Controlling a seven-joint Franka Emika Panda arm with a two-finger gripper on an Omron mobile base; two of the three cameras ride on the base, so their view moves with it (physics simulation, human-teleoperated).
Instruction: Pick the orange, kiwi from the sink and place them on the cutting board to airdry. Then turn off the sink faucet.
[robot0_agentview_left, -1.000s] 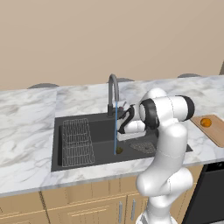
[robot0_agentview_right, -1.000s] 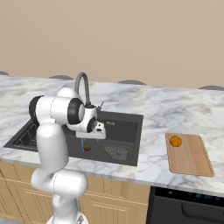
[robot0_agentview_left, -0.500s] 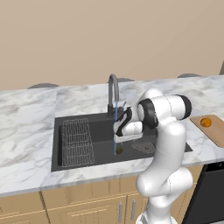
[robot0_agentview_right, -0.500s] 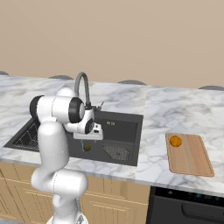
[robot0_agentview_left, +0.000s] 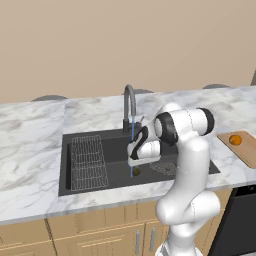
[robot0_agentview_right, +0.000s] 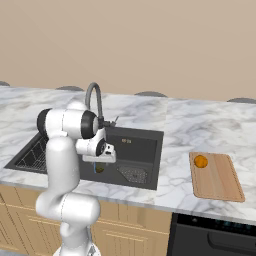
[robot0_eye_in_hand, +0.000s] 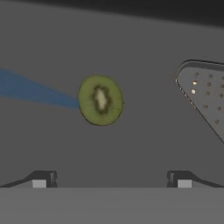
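The kiwi lies on the floor of the dark sink, cut face up, where the blue water stream lands. My gripper hangs open just above it, its fingertips wide apart and the fruit ahead of the gap. In the base views the hand sits low in the basin over the kiwi, under the faucet. The faucet is running. The orange rests on the cutting board, on the counter right of the sink.
A wire rack fills the left quarter of the basin. The mesh drain plate lies close beside the kiwi, also seen as the drain plate. A dark appliance front stands below the counter under the board.
The hand has come down into the basin and slightly left, closer to the kiwi. Its fingers stay open. The orange and the kiwi have not moved.
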